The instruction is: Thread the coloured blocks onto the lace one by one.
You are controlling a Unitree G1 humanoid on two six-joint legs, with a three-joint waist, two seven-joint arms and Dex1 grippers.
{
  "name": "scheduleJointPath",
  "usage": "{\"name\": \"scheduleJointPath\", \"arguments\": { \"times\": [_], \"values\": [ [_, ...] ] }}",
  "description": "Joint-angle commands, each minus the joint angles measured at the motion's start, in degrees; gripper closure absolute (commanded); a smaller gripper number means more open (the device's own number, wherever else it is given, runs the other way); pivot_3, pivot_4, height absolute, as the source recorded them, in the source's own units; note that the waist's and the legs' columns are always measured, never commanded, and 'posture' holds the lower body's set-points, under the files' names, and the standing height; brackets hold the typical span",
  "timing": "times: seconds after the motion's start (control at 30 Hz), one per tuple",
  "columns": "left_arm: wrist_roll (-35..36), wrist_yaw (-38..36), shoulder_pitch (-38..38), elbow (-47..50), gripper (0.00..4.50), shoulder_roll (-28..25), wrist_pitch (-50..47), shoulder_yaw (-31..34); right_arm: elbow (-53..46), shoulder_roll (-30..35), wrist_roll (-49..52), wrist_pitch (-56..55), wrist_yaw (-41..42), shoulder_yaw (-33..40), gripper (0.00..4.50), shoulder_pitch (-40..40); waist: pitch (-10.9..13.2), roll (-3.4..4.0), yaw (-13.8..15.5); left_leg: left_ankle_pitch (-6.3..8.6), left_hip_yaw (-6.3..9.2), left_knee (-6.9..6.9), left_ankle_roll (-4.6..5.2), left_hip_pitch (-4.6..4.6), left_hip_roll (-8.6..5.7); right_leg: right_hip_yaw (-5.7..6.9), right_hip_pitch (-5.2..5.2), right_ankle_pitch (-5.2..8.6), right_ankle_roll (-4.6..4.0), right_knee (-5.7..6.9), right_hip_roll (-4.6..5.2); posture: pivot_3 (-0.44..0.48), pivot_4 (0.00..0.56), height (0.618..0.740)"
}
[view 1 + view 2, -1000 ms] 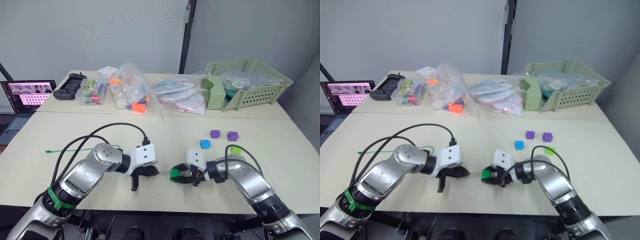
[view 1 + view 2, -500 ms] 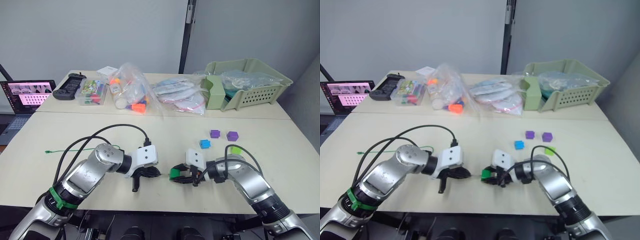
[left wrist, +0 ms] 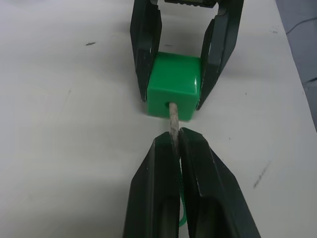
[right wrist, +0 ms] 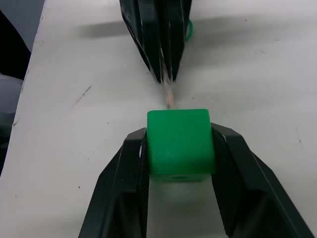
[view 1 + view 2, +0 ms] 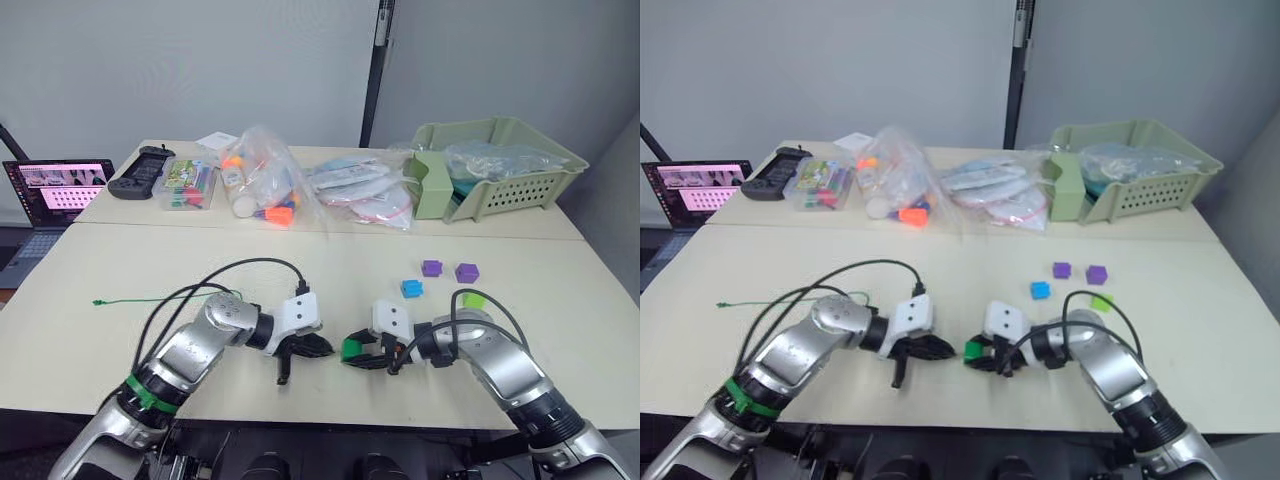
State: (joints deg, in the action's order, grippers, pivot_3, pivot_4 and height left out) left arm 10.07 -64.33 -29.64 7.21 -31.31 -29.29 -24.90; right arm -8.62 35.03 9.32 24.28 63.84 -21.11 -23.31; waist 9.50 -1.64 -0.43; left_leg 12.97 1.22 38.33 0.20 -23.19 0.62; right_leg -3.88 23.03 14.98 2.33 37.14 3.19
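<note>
Green cube (image 3: 174, 86) sits clamped in your right gripper (image 4: 179, 148) just above the table's near edge | lace (image 3: 174, 122) tip, pinched by your closed left gripper (image 3: 177, 144), has just entered its hole | none fully threaded | purple pair (image 5: 448, 270), blue (image 5: 411, 289), light green (image 5: 473, 299) wait near the right arm.
</note>
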Motion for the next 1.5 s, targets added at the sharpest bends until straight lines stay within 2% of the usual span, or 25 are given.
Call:
{"name": "scheduleJointPath", "arguments": {
  "times": [0.03, 0.13, 0.3, 0.33, 0.57, 0.9, 1.0, 1.1, 1.2, 1.23, 1.5],
  "values": [
    [-0.68, -0.44, -2.21, -3.33, 4.50, 5.31, 4.91, -2.85, -0.26, -0.27, -0.62, 1.36, 0.69, -2.42, 3.31, 1.05, -0.02, 0.03, 0.04, 0.00, -0.03, 0.00, 0.00, 0.01, -0.01, 0.00, -0.02, 0.00, 0.00, 0.00, 0.00, 0.000, 0.150, 0.740],
    [-1.08, -0.43, -3.38, -4.01, 4.50, 8.02, 4.62, -3.37, -0.64, -0.36, -0.73, 1.79, 0.52, -2.43, 3.31, 1.04, -0.07, 0.11, 0.90, 0.00, -0.09, 0.07, 0.00, 0.12, -0.14, 0.06, -0.28, 0.01, 0.04, -0.05, 0.08, 0.000, 0.150, 0.740],
    [-1.83, -2.47, -2.86, -2.55, 4.50, 6.07, 3.61, -1.87, -0.94, -0.53, -1.08, 2.35, 0.02, -2.10, 3.31, 1.29, -0.07, 0.11, 0.95, 0.00, -0.03, 0.35, 0.00, 0.34, -0.21, 0.18, -0.77, 0.05, 0.18, -0.19, 0.17, 0.000, 0.150, 0.740],
    [-2.01, -2.62, -2.89, -2.54, 3.79, 5.55, 3.78, -1.34, -0.98, -0.54, -1.18, 2.40, -0.03, -2.02, 3.31, 1.42, -0.07, 0.11, 0.88, 0.00, -0.02, 0.34, 0.00, 0.34, -0.21, 0.18, -0.76, 0.05, 0.18, -0.17, 0.17, 0.000, 0.150, 0.740],
    [-2.45, -3.64, -2.20, -0.99, 1.56, -0.49, 3.78, 2.27, -1.13, -0.81, -1.55, 2.69, -0.80, -1.43, 3.31, 2.26, -0.07, 0.11, -0.36, 0.01, 0.14, 0.20, 0.00, 0.32, -0.08, 0.20, -0.64, 0.05, 0.16, -0.11, 0.05, 0.000, 0.150, 0.740],
    [-3.40, -2.07, 2.09, -5.56, 1.56, -1.95, 8.06, 2.87, -1.74, -0.89, -1.43, 3.31, -1.29, -1.07, 3.31, 2.40, -0.07, 0.11, -0.44, 0.01, 0.18, -0.03, 0.00, 0.39, 0.00, 0.18, -0.58, 0.07, 0.12, -0.13, 0.05, 0.000, 0.150, 0.740],
    [-3.04, -2.35, 2.38, -7.63, 2.35, -1.53, 9.19, 2.95, -1.79, -0.75, -1.50, 3.34, -1.41, -0.99, 3.31, 2.41, -0.07, 0.11, -0.43, 0.01, 0.16, -0.03, 0.00, 0.40, 0.00, 0.18, -0.58, 0.07, 0.11, -0.13, 0.04, 0.000, 0.150, 0.740],
    [-2.22, -2.98, 2.36, -7.92, 3.44, -1.22, 9.46, 3.38, -1.96, -0.62, -1.47, 3.45, -1.50, -0.91, 3.31, 2.44, -0.07, 0.11, -0.44, 0.01, 0.16, -0.04, 0.00, 0.40, 0.00, 0.18, -0.57, 0.07, 0.10, -0.13, 0.04, 0.000, 0.150, 0.740],
    [-1.82, -3.59, 2.45, -7.20, 4.32, -1.03, 9.35, 3.58, -1.90, -0.52, -1.52, 3.42, -1.55, -0.87, 3.31, 2.45, -0.07, 0.11, -0.44, 0.01, 0.16, -0.04, 0.00, 0.39, -0.01, 0.18, -0.57, 0.08, 0.10, -0.13, 0.04, 0.000, 0.150, 0.740],
    [-1.62, -3.67, 2.45, -6.43, 4.47, -0.89, 9.03, 3.58, -1.90, -0.50, -1.56, 3.42, -1.60, -0.86, 3.31, 2.47, -0.07, 0.11, -0.44, 0.01, 0.16, -0.04, 0.00, 0.39, -0.01, 0.18, -0.56, 0.08, 0.11, -0.13, 0.04, 0.000, 0.150, 0.740],
    [-2.27, -2.56, 0.63, -4.81, 4.47, 2.53, 7.49, 1.64, -1.79, -0.71, -1.72, 3.52, -1.98, -0.98, 3.31, 2.40, -0.07, 0.11, -0.43, 0.01, 0.15, -0.04, 0.00, 0.39, -0.01, 0.18, -0.57, 0.08, 0.10, -0.14, 0.04, 0.000, 0.150, 0.740]
  ]
}}
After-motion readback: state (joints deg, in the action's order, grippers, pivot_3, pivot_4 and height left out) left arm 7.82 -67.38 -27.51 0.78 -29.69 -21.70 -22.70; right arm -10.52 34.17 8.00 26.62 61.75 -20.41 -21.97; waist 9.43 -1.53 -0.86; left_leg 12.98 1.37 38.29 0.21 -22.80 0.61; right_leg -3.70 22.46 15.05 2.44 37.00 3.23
